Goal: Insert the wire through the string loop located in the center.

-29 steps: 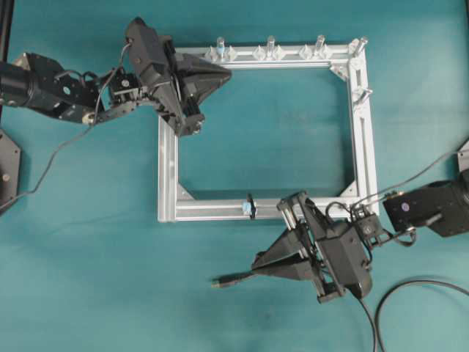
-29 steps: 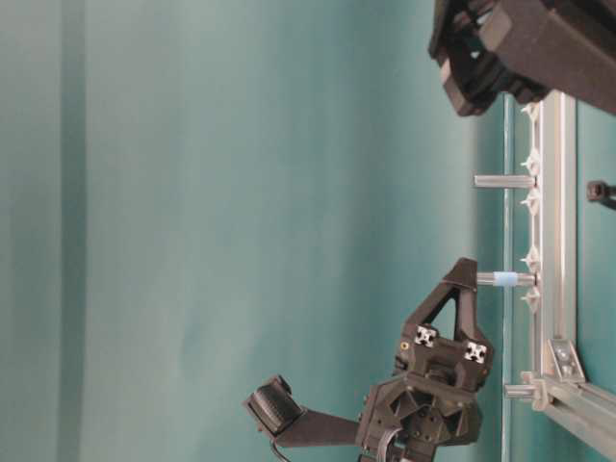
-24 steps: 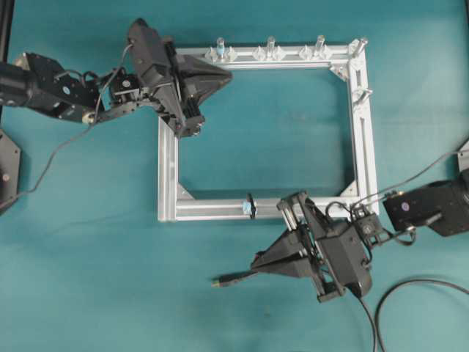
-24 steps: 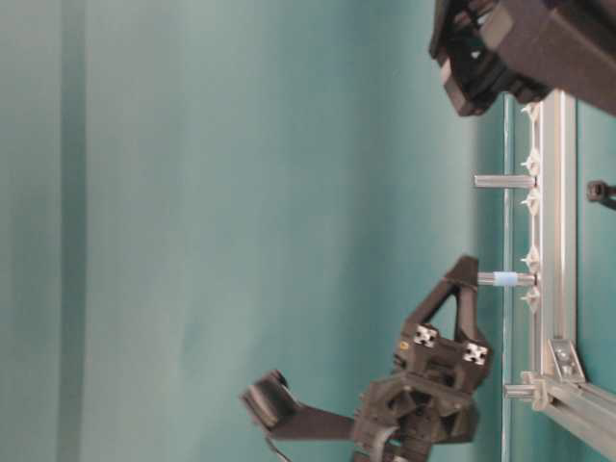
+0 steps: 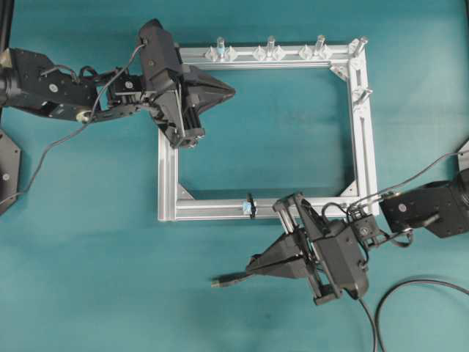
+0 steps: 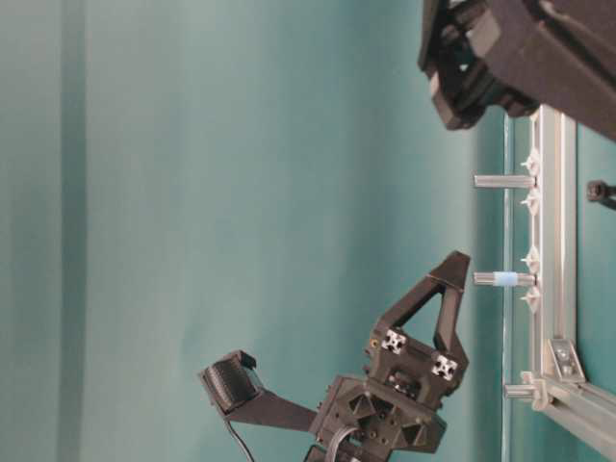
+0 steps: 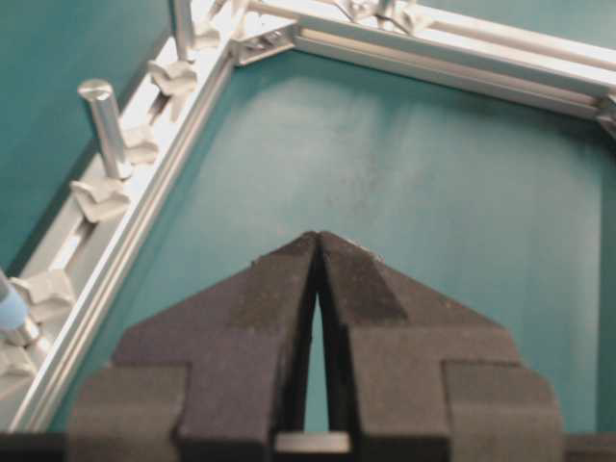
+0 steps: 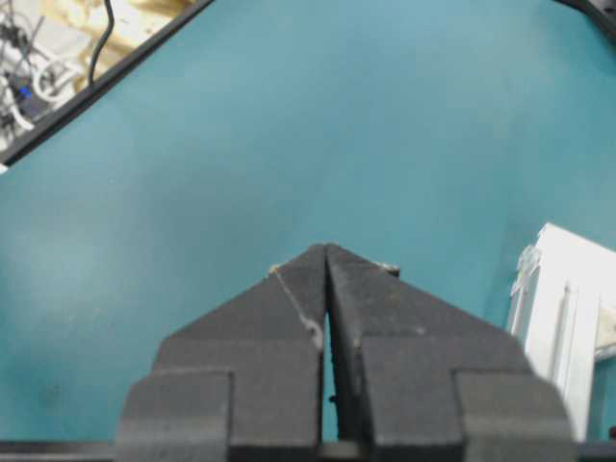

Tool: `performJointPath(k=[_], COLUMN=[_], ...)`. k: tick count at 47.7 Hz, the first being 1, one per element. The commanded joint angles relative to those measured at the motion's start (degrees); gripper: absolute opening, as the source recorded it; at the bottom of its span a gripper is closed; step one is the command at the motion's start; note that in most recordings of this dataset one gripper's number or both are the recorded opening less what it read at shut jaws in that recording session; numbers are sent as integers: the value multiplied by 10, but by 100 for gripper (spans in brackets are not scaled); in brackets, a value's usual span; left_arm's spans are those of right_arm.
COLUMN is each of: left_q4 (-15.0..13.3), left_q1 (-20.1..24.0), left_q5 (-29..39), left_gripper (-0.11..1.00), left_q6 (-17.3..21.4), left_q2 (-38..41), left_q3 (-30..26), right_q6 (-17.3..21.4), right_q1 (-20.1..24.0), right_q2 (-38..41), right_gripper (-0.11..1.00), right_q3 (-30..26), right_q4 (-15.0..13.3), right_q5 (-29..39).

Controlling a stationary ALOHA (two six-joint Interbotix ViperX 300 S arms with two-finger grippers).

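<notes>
Both arms are matt black, built of blocky housings and round motor casings, with thin grey cables looping along the left arm (image 5: 51, 84) and the right arm (image 5: 432, 209). The left gripper (image 5: 231, 90) and the right gripper (image 5: 249, 268) each end in a pair of flat black triangular fingers (image 7: 279, 298) with a grainy, worn surface and pale scuffs at the tips. In the table-level view small silver cross-shaped fittings (image 6: 392, 341) dot the left gripper's black body.
</notes>
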Motion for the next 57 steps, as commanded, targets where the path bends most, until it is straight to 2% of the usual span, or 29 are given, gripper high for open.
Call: performJointPath(k=[1, 7, 21, 34, 38, 44, 45, 57], left_q4=[2, 2, 2, 2, 2, 2, 2, 2], left_q1=[-8, -16, -26, -27, -27, -27, -27, -29], left_q5=[-2, -1, -1, 6, 11, 13, 13, 13], left_gripper=[0, 0, 0, 0, 0, 0, 0, 0], left_q6=[1, 0, 0, -1, -1, 0, -1, 0], left_q2=[-15, -16, -18, -28, -30, -31, -31, -36], left_q3=[-4, -1, 0, 0, 0, 0, 0, 4], right_q6=[1, 1, 4, 42, 42, 42, 42, 44], right_q1=[4, 6, 7, 9, 11, 11, 11, 11], right_q2=[-11, -11, -11, -11, -11, -11, -11, -5], right_gripper=[0, 0, 0, 1, 15, 51, 54, 51], right_q3=[-12, -18, -21, -21, -23, -24, -24, -24], right_q4=[-2, -2, -3, -3, -3, -3, -3, -3], right_q5=[13, 40, 53, 80, 81, 82, 82, 97])
